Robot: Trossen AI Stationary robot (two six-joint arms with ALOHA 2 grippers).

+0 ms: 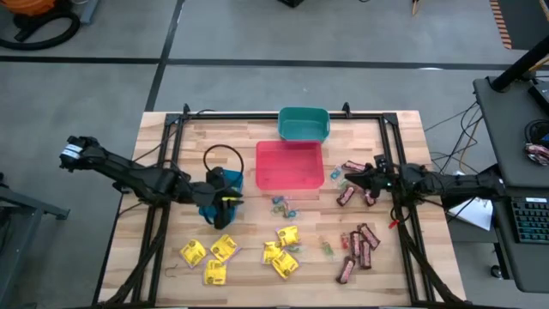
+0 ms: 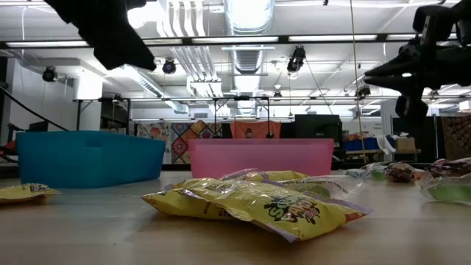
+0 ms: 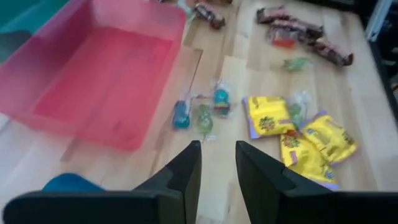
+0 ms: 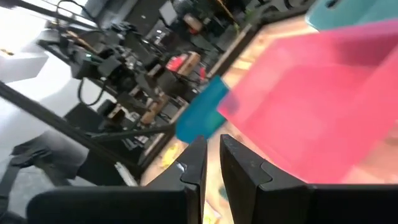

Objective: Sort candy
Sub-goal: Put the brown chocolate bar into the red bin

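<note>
The candy (image 1: 283, 249) lies loose near the red bin (image 1: 290, 164), waiting for sorting. Both tools, left tool (image 3: 217, 163) and right tool (image 4: 212, 160), hang slightly spread, pinching nothing.

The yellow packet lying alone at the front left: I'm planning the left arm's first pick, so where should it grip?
The yellow packet lies flat and apart from its neighbours, so probably come straight down with the left gripper and pinch across its narrower width at the middle; every side looks open to the fingers.

Blue bin (image 1: 225, 190) largely hidden beneath left arm; tiny wrapped pieces (image 1: 282, 206) unreadably small.
</note>
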